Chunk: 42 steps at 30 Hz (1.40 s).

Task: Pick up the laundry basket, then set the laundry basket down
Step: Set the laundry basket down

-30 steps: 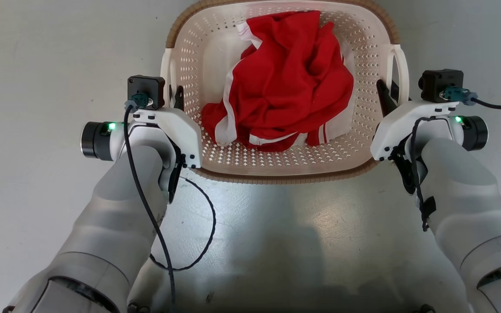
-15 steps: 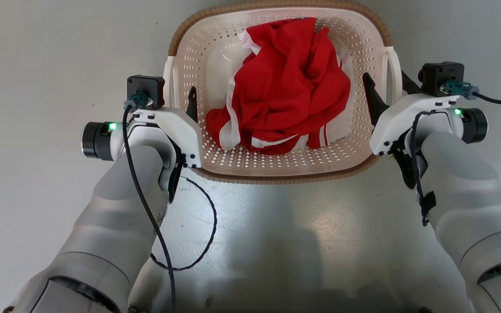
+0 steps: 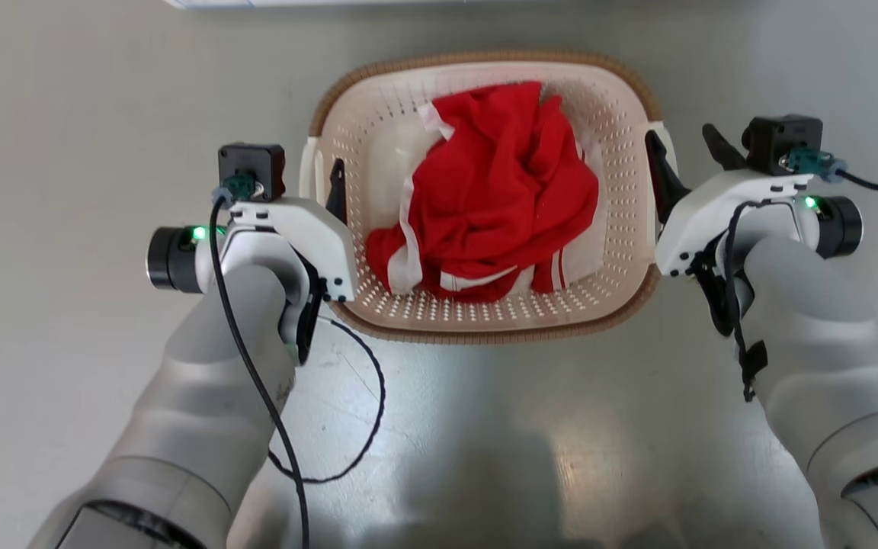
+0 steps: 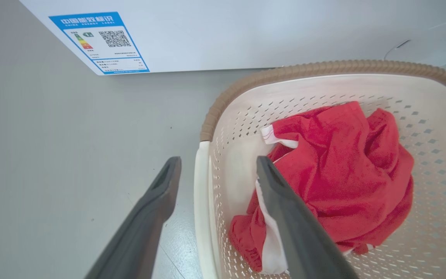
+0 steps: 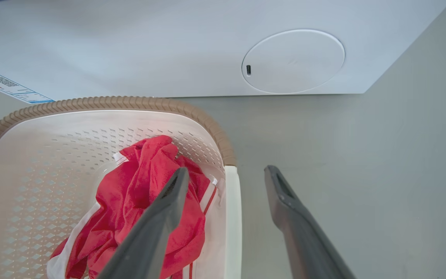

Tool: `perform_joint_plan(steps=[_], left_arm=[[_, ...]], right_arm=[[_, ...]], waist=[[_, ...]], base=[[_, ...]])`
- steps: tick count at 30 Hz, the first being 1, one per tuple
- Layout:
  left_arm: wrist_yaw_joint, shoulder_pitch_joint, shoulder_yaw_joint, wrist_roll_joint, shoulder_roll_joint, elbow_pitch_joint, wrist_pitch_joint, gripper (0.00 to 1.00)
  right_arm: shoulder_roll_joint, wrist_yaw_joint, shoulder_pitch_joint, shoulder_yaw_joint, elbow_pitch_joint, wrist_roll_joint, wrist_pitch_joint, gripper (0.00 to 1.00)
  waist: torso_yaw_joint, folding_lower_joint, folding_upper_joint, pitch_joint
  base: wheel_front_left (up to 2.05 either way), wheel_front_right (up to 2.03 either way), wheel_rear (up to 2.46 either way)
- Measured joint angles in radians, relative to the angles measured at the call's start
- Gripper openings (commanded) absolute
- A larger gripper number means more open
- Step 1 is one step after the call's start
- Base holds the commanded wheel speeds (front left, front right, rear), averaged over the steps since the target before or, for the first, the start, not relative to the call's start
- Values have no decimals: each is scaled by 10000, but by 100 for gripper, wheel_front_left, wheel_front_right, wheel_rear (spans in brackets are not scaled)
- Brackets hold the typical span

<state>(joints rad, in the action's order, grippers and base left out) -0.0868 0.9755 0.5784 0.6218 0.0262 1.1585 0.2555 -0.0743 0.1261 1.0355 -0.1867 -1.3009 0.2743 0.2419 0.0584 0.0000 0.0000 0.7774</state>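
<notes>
The laundry basket, cream and perforated with a brown rim, stands on the grey floor with a red and white garment in it. My left gripper is open, its two fingers astride the left loop handle without touching it. One finger is over the floor, the other over the inside of the basket. My right gripper is open too and straddles the right handle in the same way. The wrist views show the left gripper and the right gripper holding nothing.
A white washing machine stands just beyond the basket, with an energy label at its lower left and a round cover at its right. Bare grey floor lies on both sides. A black cable loops below my left wrist.
Both grippers have opened and let go of the basket's handles. The head camera has moved, so the basket looks smaller and lower in the view.
</notes>
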Motion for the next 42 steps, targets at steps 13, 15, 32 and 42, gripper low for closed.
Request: perform_joint_plan(steps=[13, 15, 32, 42], left_arm=[[-75, -2251, -1267, -1256, 13, -2408, 0, 100], [-125, -2775, -1590, -1590, 21, -3028, 0, 100], [-184, -7253, -3781, -4288, 399, -8197, 0, 100], [-194, -9272, -4251, -4665, 349, -9906, 0, 100]], right_arm=[[17, 0, -2496, 1225, 3143, -732, 75, 100], [25, 0, -3034, 1231, 3822, -723, 77, 100], [153, 0, -6785, 1185, 7559, -692, 79, 100], [203, 0, -8582, 1185, 9202, -692, 81, 100]], waist=[[222, 0, 0, -1890], [248, 0, 0, -2252], [0, 0, 0, -4834], [-147, 0, 0, -6077]], base=[[0, 0, 0], [0, 0, 0], [0, 0, 0], [0, 0, 0]])
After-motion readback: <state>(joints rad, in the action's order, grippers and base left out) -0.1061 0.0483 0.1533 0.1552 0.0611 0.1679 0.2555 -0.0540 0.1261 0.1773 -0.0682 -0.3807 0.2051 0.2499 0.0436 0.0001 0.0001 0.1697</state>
